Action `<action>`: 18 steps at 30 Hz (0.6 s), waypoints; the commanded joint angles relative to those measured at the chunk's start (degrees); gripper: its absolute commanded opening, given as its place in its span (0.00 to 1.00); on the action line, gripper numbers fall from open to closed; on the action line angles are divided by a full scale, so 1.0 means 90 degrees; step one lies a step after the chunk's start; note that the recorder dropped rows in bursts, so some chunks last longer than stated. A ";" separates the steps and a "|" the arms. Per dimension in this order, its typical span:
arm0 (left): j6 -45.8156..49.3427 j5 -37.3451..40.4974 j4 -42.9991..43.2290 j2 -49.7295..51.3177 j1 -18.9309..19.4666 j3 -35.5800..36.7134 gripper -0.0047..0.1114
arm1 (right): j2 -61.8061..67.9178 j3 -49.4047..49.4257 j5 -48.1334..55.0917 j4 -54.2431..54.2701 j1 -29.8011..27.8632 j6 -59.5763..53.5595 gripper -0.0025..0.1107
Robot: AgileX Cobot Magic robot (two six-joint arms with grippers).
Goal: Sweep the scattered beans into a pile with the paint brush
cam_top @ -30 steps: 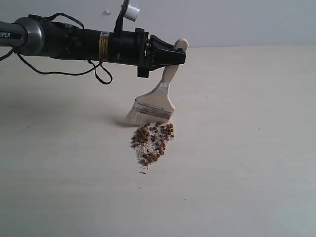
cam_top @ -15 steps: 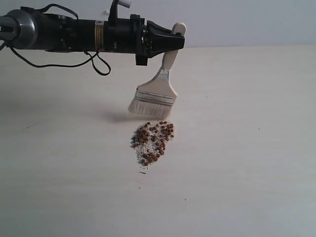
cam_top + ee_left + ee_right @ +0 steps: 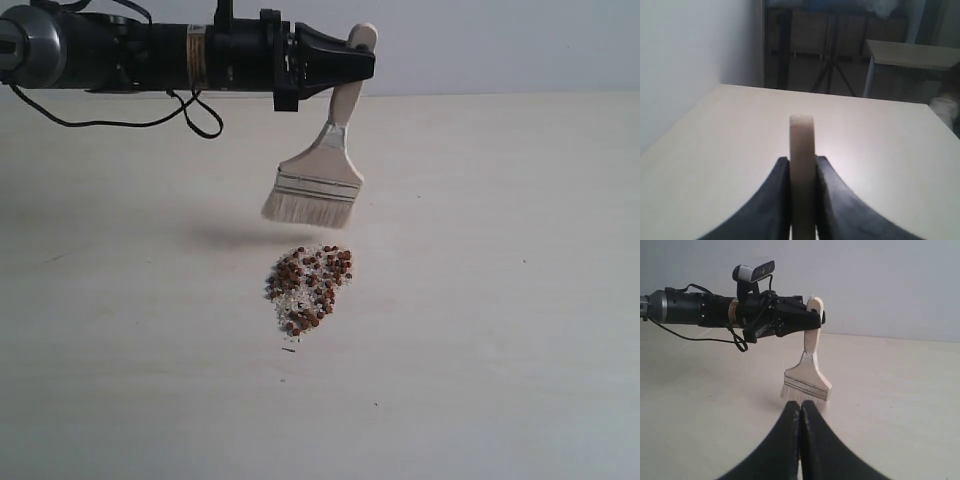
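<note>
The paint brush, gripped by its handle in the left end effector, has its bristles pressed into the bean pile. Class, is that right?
No. The exterior view shows the bristles hanging clear of the bean pile; the left end effector does grip the paint brush by its handle.

The wide flat paint brush (image 3: 318, 178), with a pale wooden handle, silver ferrule and white bristles, hangs in the air, bristles down and slightly tilted. Near it, toward the camera, tiny reddish-brown beans (image 3: 318, 270) mixed with whitish crumbs lie bunched in one compact pile (image 3: 308, 292).
</note>
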 commanded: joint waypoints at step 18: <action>0.1515 -0.0071 0.0234 -0.2845 0.0079 0.3645 0.04 | -0.0012 0.0026 -0.0011 -0.0018 0.0013 -0.0007 0.02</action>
